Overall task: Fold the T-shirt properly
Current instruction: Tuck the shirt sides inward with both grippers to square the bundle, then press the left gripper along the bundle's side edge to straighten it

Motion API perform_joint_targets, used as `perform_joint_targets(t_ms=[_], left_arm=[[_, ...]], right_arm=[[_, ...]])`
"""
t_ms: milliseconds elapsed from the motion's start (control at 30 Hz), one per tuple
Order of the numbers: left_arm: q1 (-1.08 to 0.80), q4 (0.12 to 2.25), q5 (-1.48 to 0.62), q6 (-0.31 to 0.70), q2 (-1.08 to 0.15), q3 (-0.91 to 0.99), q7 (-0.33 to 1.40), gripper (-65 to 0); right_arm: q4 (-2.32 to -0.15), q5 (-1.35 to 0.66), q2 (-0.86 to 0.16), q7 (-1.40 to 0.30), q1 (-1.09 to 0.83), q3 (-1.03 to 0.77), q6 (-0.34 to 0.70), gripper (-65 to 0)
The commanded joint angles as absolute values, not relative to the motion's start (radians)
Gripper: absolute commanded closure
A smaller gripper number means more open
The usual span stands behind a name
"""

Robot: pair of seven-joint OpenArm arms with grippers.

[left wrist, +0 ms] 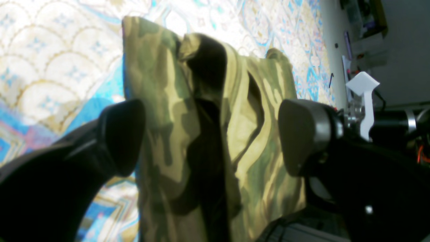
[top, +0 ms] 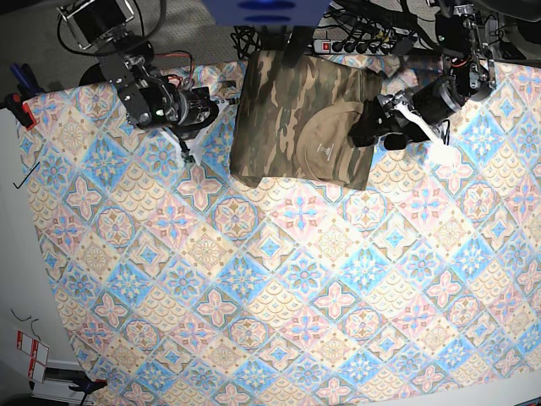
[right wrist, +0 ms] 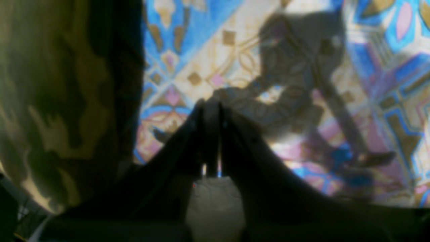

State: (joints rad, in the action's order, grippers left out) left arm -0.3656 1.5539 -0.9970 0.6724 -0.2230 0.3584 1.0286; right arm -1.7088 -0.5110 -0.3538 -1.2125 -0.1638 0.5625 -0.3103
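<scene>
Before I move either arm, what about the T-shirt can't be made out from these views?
- T-shirt far hem, base view: cut off behind the dark mount at the top edge.
- Collar label print, base view: too small to read.
- Folds near the left gripper, left wrist view: blurred and in shadow.
- Right wrist view: only a blurred shirt edge shows.

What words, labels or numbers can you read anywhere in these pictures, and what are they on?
No text can be read in any view.
T-shirt: small white print on the tan inner collar, too small to read.
Tablecloth: tile pattern only, no lettering.
Red-and-white tags at the base view's lower left edge: too small to read.
Both wrist views: blurred, no lettering visible.
</scene>
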Motion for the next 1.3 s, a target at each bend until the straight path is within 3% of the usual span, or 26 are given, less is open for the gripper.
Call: perform_joint_targets(t_ms=[0, 300, 500, 767, 900, 1133, 1267], left_arm=[[-0.363, 1.567, -0.998, 0.673, -0.211, 0.364, 1.012, -60.5], [-0.323, 1.523, -0.822, 0.674, -0.108, 0.358, 1.02, -60.5], [-0.26, 1.354, -0.765, 0.674, -0.105, 0.294, 0.989, -60.5], [-0.259, 1.323, -0.716, 0.673, -0.105, 0.28, 0.935, -58.3], [-0.246, 1.322, -0.684, 0.671, -0.105, 0.283, 0.934, -45.4], [-0.246, 1.322, -0.684, 0.671, -0.105, 0.286, 0.934, -12.2], [-0.243, 1.322, -0.682, 0.67, -0.105, 0.288, 0.934, 0.0]], right_arm=[[-1.725, -0.519, -0.36, -1.211, -0.159, 0.567, -0.308, -1.2], [-1.725, -0.518, -0.36, -1.193, -0.159, 0.587, -0.308, -1.3], [-1.733, -0.519, -0.36, -1.193, -0.159, 0.587, -0.308, -1.3], [-1.733, -0.519, -0.36, -1.193, -0.16, 0.585, -0.308, -1.2], [-1.733, -0.521, -0.36, -1.193, -0.16, 0.585, -0.308, -1.2], [-1.733, -0.521, -0.36, -1.193, -0.16, 0.582, -0.308, -1.2], [-1.733, -0.521, -0.36, -1.193, -0.16, 0.581, -0.308, -1.2]])
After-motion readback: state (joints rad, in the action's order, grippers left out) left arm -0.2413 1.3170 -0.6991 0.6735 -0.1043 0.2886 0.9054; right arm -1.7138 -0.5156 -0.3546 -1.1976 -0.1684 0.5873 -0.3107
